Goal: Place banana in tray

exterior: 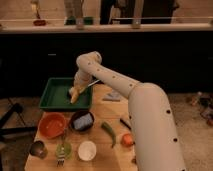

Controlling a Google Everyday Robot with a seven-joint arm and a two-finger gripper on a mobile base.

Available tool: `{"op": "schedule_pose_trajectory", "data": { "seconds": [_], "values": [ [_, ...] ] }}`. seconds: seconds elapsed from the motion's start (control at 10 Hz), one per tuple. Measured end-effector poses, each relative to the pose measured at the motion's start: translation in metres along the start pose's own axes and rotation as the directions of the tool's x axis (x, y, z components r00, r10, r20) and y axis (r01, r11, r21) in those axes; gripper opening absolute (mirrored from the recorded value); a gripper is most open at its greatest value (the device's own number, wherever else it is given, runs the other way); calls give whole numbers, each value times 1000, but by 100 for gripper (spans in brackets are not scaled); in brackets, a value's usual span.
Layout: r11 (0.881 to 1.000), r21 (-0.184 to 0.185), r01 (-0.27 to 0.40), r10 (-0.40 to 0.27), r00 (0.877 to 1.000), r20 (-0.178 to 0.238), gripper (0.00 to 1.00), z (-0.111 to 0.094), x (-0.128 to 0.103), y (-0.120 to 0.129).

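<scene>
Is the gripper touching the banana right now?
Touching. The camera view shows the gripper over the tray, with the banana hanging from it, no gap between them.

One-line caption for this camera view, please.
The gripper holds the banana over the green tray, right side.
</scene>
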Motion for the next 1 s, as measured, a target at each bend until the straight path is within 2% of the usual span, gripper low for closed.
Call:
{"op": "schedule_pose_trajectory", "data": {
  "seconds": [0.5,0.7,1.0],
  "values": [
    [1000,0,-1,1,1000,0,62,0,1,1],
    [1000,0,-1,1,1000,0,77,0,1,1],
    [1000,0,-1,1,1000,0,80,0,1,1]
  ]
}}
